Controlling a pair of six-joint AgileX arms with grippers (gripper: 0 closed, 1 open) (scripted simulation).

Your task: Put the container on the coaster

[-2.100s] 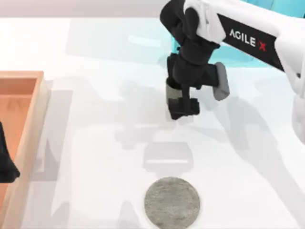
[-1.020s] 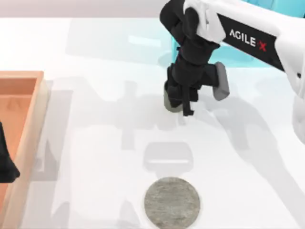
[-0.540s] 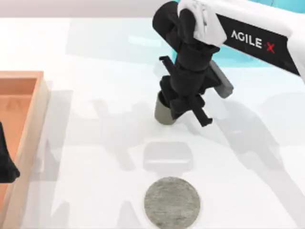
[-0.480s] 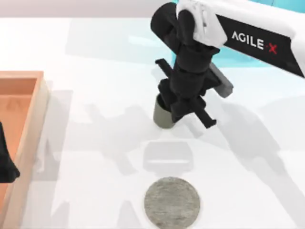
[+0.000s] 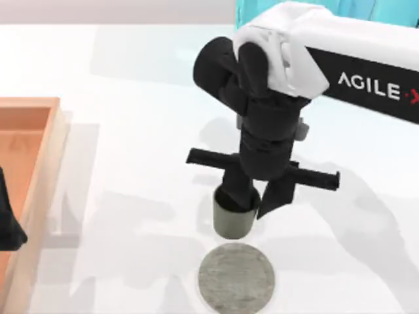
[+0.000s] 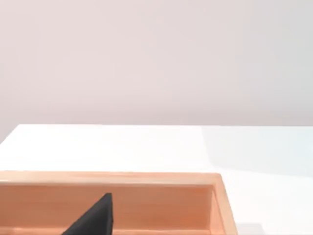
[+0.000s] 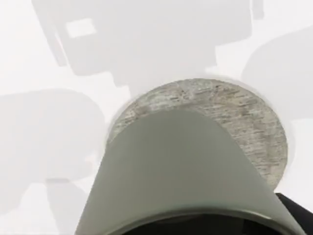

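The container (image 5: 234,222), a small olive-grey cup, hangs upright in my right gripper (image 5: 252,199), which is shut on its rim from above. The cup is just behind the coaster (image 5: 236,278), a speckled grey disc near the table's front edge, and it ends just short of the disc's far rim in the top view. In the right wrist view the cup's wall (image 7: 181,166) is close up, with the coaster (image 7: 244,117) below and beyond it. My left gripper (image 5: 8,226) is parked at the far left over the wooden tray.
An orange-brown wooden tray (image 5: 46,170) runs along the table's left side, and its far wall (image 6: 146,196) appears in the left wrist view. A teal object (image 5: 380,10) stands at the back right behind my right arm. White tabletop surrounds the coaster.
My right arm has carried the container from the table's back middle toward the front, up to the coaster's far rim, and the wrist has turned. The left arm has not moved.
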